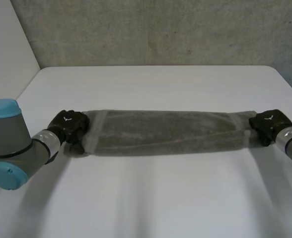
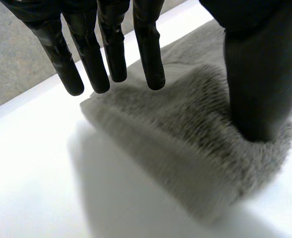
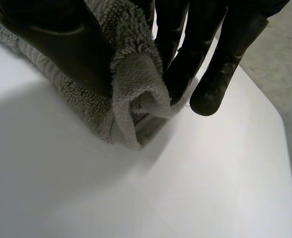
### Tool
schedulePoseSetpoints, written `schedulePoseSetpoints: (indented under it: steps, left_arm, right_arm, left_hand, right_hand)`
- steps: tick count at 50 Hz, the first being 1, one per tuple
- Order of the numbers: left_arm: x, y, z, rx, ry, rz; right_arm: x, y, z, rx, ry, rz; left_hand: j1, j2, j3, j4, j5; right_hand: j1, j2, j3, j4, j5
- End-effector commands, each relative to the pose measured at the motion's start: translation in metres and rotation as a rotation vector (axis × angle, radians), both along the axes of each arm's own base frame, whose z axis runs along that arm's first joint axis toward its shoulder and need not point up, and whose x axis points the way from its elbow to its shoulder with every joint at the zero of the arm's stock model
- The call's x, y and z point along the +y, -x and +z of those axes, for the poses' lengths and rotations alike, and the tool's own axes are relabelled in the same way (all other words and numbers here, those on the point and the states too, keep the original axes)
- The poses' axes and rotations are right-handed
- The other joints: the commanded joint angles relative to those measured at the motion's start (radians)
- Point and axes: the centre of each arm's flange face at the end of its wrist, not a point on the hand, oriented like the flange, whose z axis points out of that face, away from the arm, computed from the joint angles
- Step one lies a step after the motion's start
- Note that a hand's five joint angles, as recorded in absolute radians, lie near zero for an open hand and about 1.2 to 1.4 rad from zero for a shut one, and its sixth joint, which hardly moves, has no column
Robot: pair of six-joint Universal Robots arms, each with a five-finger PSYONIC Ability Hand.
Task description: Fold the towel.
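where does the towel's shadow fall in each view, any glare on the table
Head view: the towel throws a soft shadow on the table along its near edge, no hard glare. Left wrist view: a soft grey shadow beside the towel's end. Right wrist view: a dim patch beside its folded end.

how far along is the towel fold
Done: the towel already lies as a long narrow folded band on the table. In hand: the right hand pinches its right end; the left hand is open, thumb resting on the left end. Left: folding it crosswise.
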Motion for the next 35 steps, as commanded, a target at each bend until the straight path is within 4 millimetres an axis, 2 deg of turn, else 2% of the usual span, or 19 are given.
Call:
schedulePoseSetpoints:
  steps: [1, 10, 12, 13, 15, 16, 18, 21, 23, 24, 26, 27, 29, 30, 31, 32, 34, 35]
  left_arm:
    - [-0.001, 0.000, -0.007, -0.022, 0.008, -0.008]
    - [0.002, 0.000, -0.005, -0.020, 0.004, -0.005]
    - [0.005, 0.000, 0.008, -0.010, 0.023, -0.005]
    - [0.005, 0.000, 0.008, -0.009, 0.023, -0.005]
    - [0.009, 0.000, 0.027, 0.004, 0.064, -0.007]
    - [0.009, 0.000, 0.027, 0.004, 0.064, -0.007]
    - [0.014, 0.003, 0.045, 0.015, 0.106, -0.018]
    - [0.017, 0.006, 0.053, 0.026, 0.125, -0.025]
    - [0.023, 0.011, 0.071, 0.067, 0.156, -0.032]
    - [0.023, 0.011, 0.072, 0.067, 0.156, -0.032]
    - [0.026, 0.012, 0.091, 0.121, 0.185, -0.026]
    - [0.026, 0.012, 0.091, 0.121, 0.185, -0.026]
    - [0.028, 0.011, 0.105, 0.166, 0.205, -0.019]
    - [0.028, 0.011, 0.105, 0.167, 0.205, -0.019]
    - [0.028, 0.010, 0.109, 0.179, 0.210, -0.016]
    - [0.028, 0.010, 0.109, 0.179, 0.210, -0.016]
    - [0.025, 0.007, 0.114, 0.184, 0.224, -0.008]
    - [0.025, 0.007, 0.114, 0.184, 0.224, -0.008]
  right_arm:
    - [-0.013, 0.026, 0.014, -0.002, 0.037, -0.060]
    - [-0.028, 0.056, 0.034, 0.017, 0.104, -0.122]
    - [-0.038, 0.068, 0.050, 0.039, 0.157, -0.144]
    - [-0.038, 0.068, 0.050, 0.039, 0.157, -0.144]
    - [-0.046, 0.073, 0.069, 0.051, 0.194, -0.141]
    - [-0.046, 0.073, 0.069, 0.051, 0.194, -0.141]
    - [-0.050, 0.067, 0.090, 0.043, 0.213, -0.114]
    - [-0.051, 0.067, 0.100, 0.037, 0.221, -0.113]
    - [-0.052, 0.063, 0.120, 0.024, 0.243, -0.108]
    - [-0.052, 0.063, 0.120, 0.024, 0.243, -0.108]
    - [-0.049, 0.035, 0.138, 0.001, 0.284, -0.052]
    - [-0.048, 0.034, 0.138, 0.001, 0.285, -0.052]
    - [-0.042, -0.001, 0.160, -0.012, 0.349, 0.028]
    - [-0.042, -0.001, 0.160, -0.012, 0.349, 0.028]
    - [-0.037, -0.021, 0.169, -0.020, 0.379, 0.073]
    - [-0.037, -0.021, 0.169, -0.020, 0.380, 0.074]
    - [-0.019, -0.067, 0.180, -0.042, 0.419, 0.175]
    - [-0.019, -0.067, 0.180, -0.042, 0.420, 0.175]
  left_hand:
    - [-0.013, -0.025, -0.034, -0.033, -0.004]
    - [-0.016, -0.028, -0.037, -0.036, -0.007]
    - [-0.024, -0.037, -0.046, -0.045, -0.016]
    - [-0.024, -0.037, -0.046, -0.045, -0.016]
    - [-0.036, -0.049, -0.058, -0.057, -0.028]
    - [-0.036, -0.049, -0.058, -0.057, -0.028]
    - [-0.074, -0.087, -0.096, -0.095, -0.066]
    - [-0.098, -0.111, -0.120, -0.118, -0.090]
    - [-0.180, -0.192, -0.201, -0.200, -0.171]
    - [-0.180, -0.193, -0.202, -0.201, -0.172]
    - [-0.212, -0.225, -0.234, -0.233, -0.204]
    - [-0.212, -0.225, -0.234, -0.233, -0.204]
    - [-0.218, -0.231, -0.240, -0.239, -0.210]
    - [-0.218, -0.231, -0.240, -0.239, -0.210]
    - [-0.218, -0.231, -0.240, -0.239, -0.210]
    - [-0.218, -0.231, -0.240, -0.239, -0.210]
    - [-0.218, -0.231, -0.240, -0.239, -0.210]
    - [-0.218, -0.231, -0.240, -0.239, -0.210]
  right_hand:
    - [0.096, 0.103, 0.096, 0.063, 0.072]
    - [0.096, 0.103, 0.096, 0.063, 0.072]
    - [0.096, 0.103, 0.096, 0.063, 0.072]
    - [0.096, 0.103, 0.096, 0.063, 0.072]
    - [0.096, 0.103, 0.096, 0.063, 0.072]
    - [0.096, 0.103, 0.096, 0.063, 0.072]
    - [0.096, 0.103, 0.096, 0.063, 0.072]
    - [0.096, 0.103, 0.096, 0.063, 0.072]
    - [0.096, 0.103, 0.096, 0.063, 0.072]
    - [0.096, 0.103, 0.096, 0.063, 0.072]
    - [0.096, 0.103, 0.096, 0.063, 0.072]
    - [0.096, 0.103, 0.096, 0.063, 0.072]
    - [0.096, 0.103, 0.096, 0.063, 0.072]
    - [0.096, 0.103, 0.096, 0.063, 0.072]
    - [0.096, 0.103, 0.096, 0.063, 0.072]
    - [0.096, 0.103, 0.096, 0.063, 0.072]
    - [0.096, 0.103, 0.096, 0.063, 0.072]
    - [0.096, 0.103, 0.096, 0.063, 0.072]
